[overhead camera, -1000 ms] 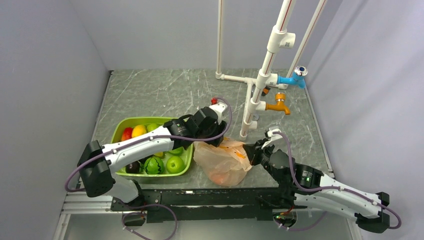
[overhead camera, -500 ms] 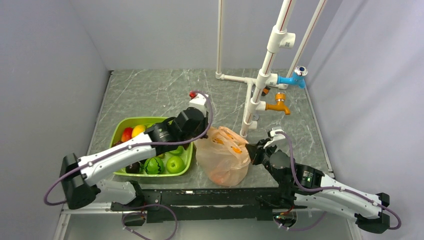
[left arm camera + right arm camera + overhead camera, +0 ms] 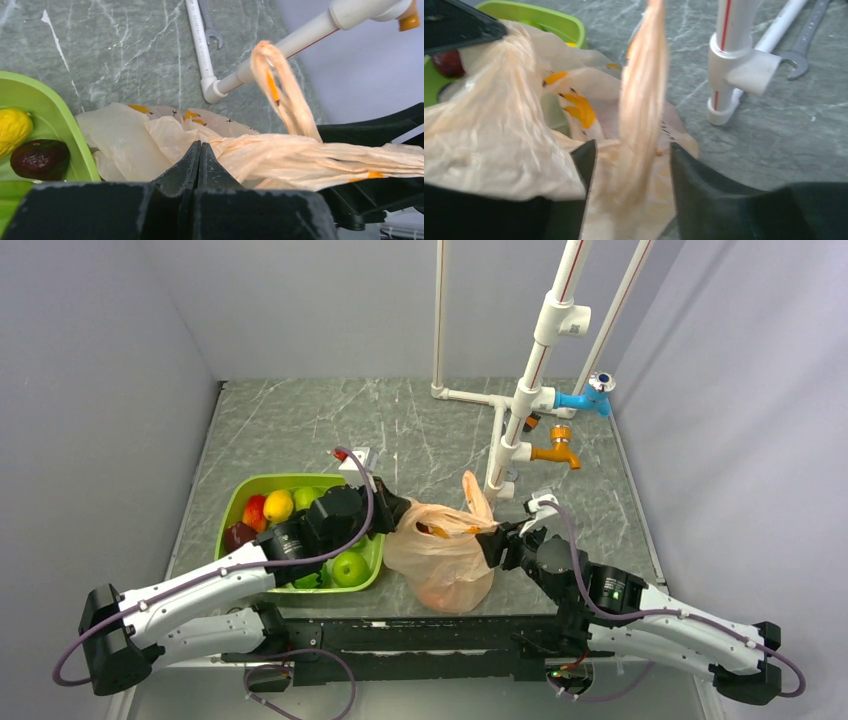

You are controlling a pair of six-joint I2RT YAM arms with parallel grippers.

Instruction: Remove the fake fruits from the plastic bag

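From above we see the plastic bag (image 3: 445,560) on the table (image 3: 300,420) just beside the green tub (image 3: 230,512), in the left wrist view the left gripper (image 3: 199,150) is closed tight on its film, and in the right wrist view the right gripper (image 3: 631,152) stands wide, a strip of the bag between its fingers (image 3: 581,175).

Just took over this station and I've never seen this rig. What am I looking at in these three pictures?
Two robot arms are bolted at the near edge of a grey table. The wide picture comes from a camera above and behind them; the other two come from a camera on each wrist. The left gripper is pinched shut on the peach plastic bag; the right gripper has its jaws apart around a raised bag handle. Left of the bag sits a green tub of fruit, behind it a white pipe frame with taps.
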